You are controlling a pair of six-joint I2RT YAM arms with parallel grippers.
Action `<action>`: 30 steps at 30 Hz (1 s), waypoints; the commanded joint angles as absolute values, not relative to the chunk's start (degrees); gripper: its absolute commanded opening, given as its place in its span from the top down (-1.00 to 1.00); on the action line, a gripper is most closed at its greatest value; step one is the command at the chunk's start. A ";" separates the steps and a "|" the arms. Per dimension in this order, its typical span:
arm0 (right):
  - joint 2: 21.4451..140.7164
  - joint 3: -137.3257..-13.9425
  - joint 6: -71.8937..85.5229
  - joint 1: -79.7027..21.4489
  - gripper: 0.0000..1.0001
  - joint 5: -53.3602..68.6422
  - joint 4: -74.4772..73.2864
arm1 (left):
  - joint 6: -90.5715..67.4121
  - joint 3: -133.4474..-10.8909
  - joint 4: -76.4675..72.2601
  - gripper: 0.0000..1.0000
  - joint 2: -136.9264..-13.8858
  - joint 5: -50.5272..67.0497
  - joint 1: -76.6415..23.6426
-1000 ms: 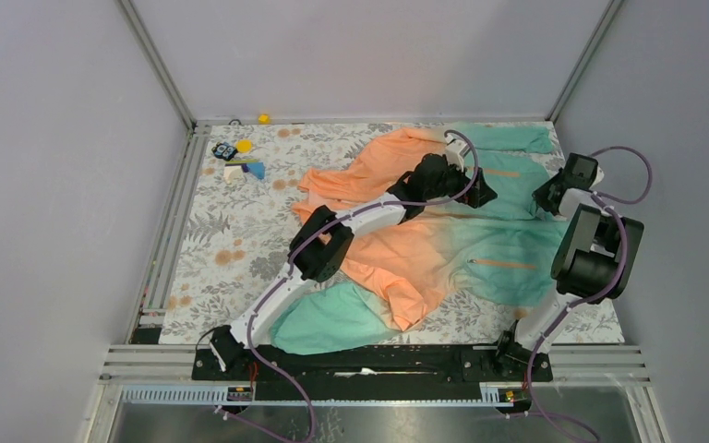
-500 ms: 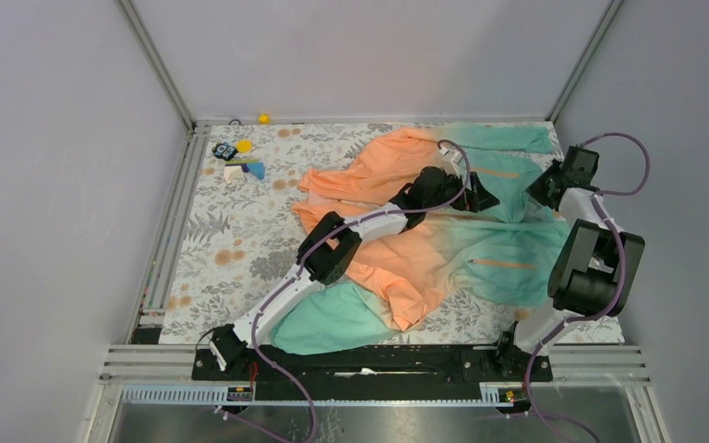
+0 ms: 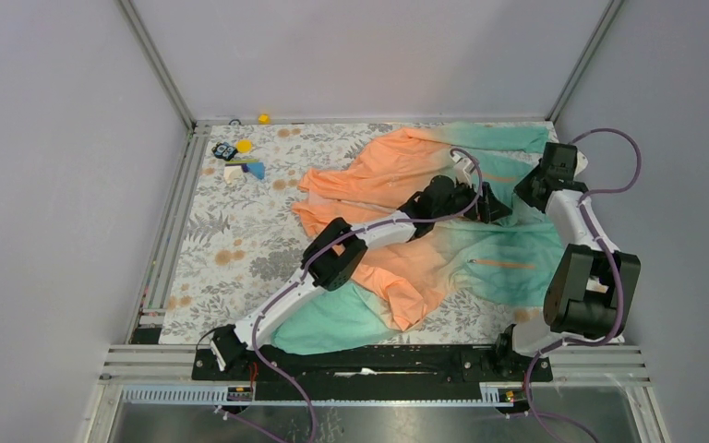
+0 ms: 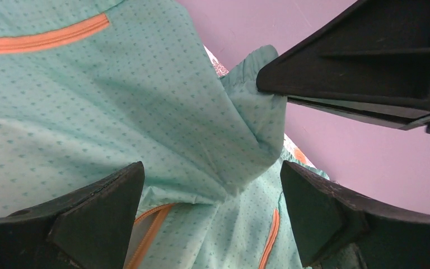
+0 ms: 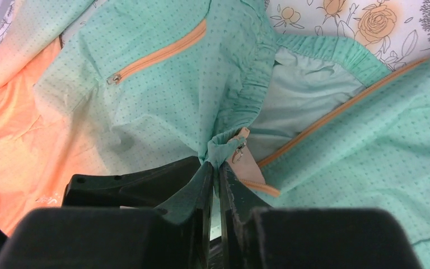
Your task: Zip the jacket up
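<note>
The jacket [image 3: 425, 231] lies spread on the floral table, orange at the left, mint-teal at the right. My left gripper [image 3: 497, 205] is open just above the teal front; its wrist view shows teal cloth and orange zipper tape [image 4: 271, 238] between the spread fingers [image 4: 319, 213]. My right gripper [image 3: 528, 189] is shut on the teal hem corner [image 5: 222, 150] of the jacket, beside a small metal zipper pull [image 5: 238, 151]. The orange front zipper [image 5: 336, 109] runs off to the upper right. A chest pocket zipper [image 5: 159, 53] lies above.
Small toys [image 3: 238, 159] lie at the table's far left and a yellow ball [image 3: 263, 118] sits at the back rail. Metal frame rails border the table, with grey walls close on both sides.
My right gripper has moved left and inward toward the left gripper, lifting the hem corner. My left gripper has moved toward the near table edge along the jacket front.
</note>
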State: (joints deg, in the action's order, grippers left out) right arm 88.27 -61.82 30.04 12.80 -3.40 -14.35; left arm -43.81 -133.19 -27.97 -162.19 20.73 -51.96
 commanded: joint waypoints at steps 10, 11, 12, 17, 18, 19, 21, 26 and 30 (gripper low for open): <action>82.15 -64.84 29.72 8.88 0.74 -14.49 -24.27 | -33.62 -135.24 -32.41 -0.77 -160.11 13.32 -55.81; 81.76 -65.07 29.70 8.61 0.74 -14.58 -24.63 | -33.70 -135.34 -32.51 -0.72 -160.20 12.75 -55.81; 81.54 -65.23 29.63 8.43 0.74 -14.59 -24.96 | -33.74 -135.61 -32.56 -0.70 -160.36 12.15 -55.91; 81.70 -66.20 28.30 7.91 0.74 -14.68 -26.51 | -32.90 -136.66 -33.69 -0.63 -160.97 11.53 -56.34; 81.85 -66.37 27.84 7.91 0.75 -14.56 -26.85 | -32.72 -136.59 -33.87 -0.45 -160.89 11.48 -56.34; 81.90 -66.41 27.29 7.91 0.74 -14.26 -26.91 | -32.56 -136.50 -34.04 -0.26 -160.80 11.81 -56.38; 81.41 -66.26 26.04 7.91 0.71 -13.94 -26.51 | -32.19 -135.84 -34.53 -0.01 -160.31 13.22 -56.29; 79.09 -63.04 16.63 8.30 0.21 -5.76 -19.51 | -35.18 -129.48 -37.83 0.55 -157.73 15.08 -55.18; 80.01 -63.96 14.55 10.48 0.03 1.87 -17.94 | -44.08 -130.03 -40.23 0.90 -159.71 18.19 -53.91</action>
